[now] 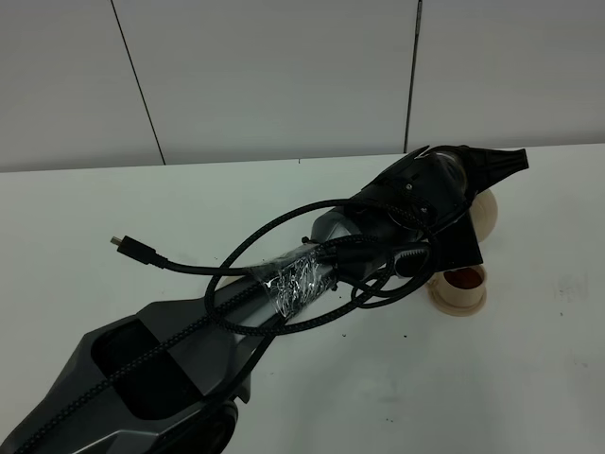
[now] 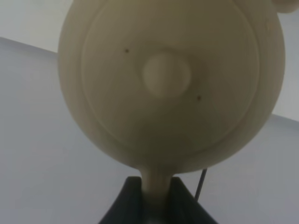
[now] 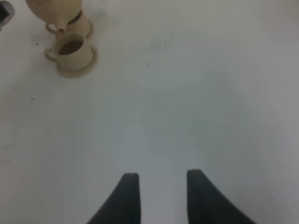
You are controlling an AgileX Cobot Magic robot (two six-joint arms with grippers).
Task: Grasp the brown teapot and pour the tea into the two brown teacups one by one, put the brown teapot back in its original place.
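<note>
Exterior high view: the left arm (image 1: 284, 284) reaches diagonally across the white table (image 1: 142, 208) to the right side, and its wrist covers most of the brown teapot (image 1: 484, 210), leaving only a rounded beige edge visible. Just below the wrist, one teacup (image 1: 461, 284) with dark tea inside stands on its small saucer (image 1: 444, 301). A loose black cable (image 1: 151, 253) loops around the arm. Neither claw can be judged from this view.

Left wrist view: this view supplies what the high camera lacks. The teapot (image 2: 168, 79) fills the frame, lid (image 2: 170, 77) and knob (image 2: 166, 73) facing the camera. The left gripper (image 2: 156, 196) is clamped on the teapot's handle (image 2: 156, 179), one dark finger (image 2: 124, 203) on each side. Part of a teacup appears at the top right corner.

Right wrist view: the right gripper (image 3: 159, 196) hangs over bare table, well apart from the crockery, its two dark fingers (image 3: 126, 196) parted with nothing between them. Far off, the teapot (image 3: 53, 10) is over the second teacup (image 3: 77, 23), which is mostly hidden beneath it; the nearer teacup (image 3: 72, 51) sits just beside it on its saucer (image 3: 74, 70) and holds dark liquid.

Count: one teapot, two teacups, two cup saucers (one only partly seen), two grippers. The larger saucer cannot be made out.
</note>
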